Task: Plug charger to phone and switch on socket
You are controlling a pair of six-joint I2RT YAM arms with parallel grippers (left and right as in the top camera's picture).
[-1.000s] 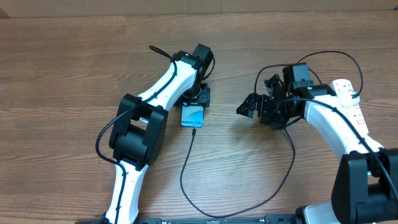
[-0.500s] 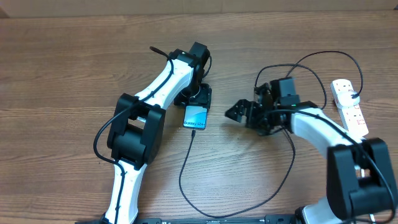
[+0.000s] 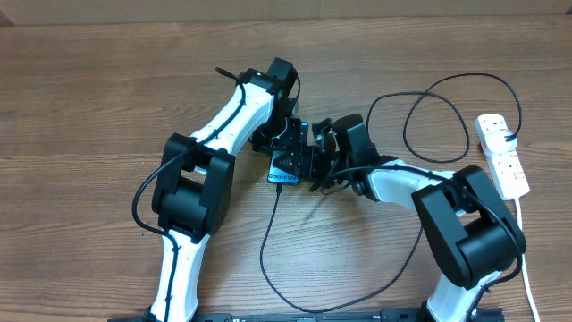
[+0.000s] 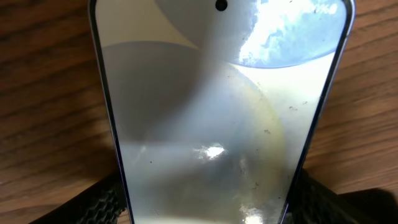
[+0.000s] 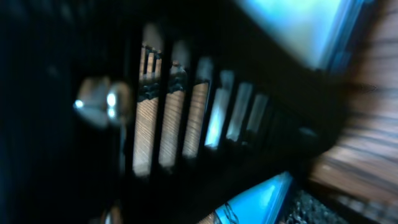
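Well, bare table [image 3: 80, 107] spreads far left. Left gripper [image 3: 287, 150] clamps the phone [image 4: 205, 124] by its long edges, mid-table. Right gripper [image 3: 315, 161] crowds the phone's right edge; wide or narrow, I cannot tell. Charger [image 3: 264, 241] leaves the phone's near edge, loops round to the socket [image 3: 503, 154] by the right table edge.

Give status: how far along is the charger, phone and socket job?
Done: the charger is plugged into the socket, and its tip meets the phone at the edge; whether it is seated is unclear. In hand: the left gripper clamps the phone by its sides, with the right gripper close beside it. Left: confirm the connection, then switch on the socket; neither gripper is near it.
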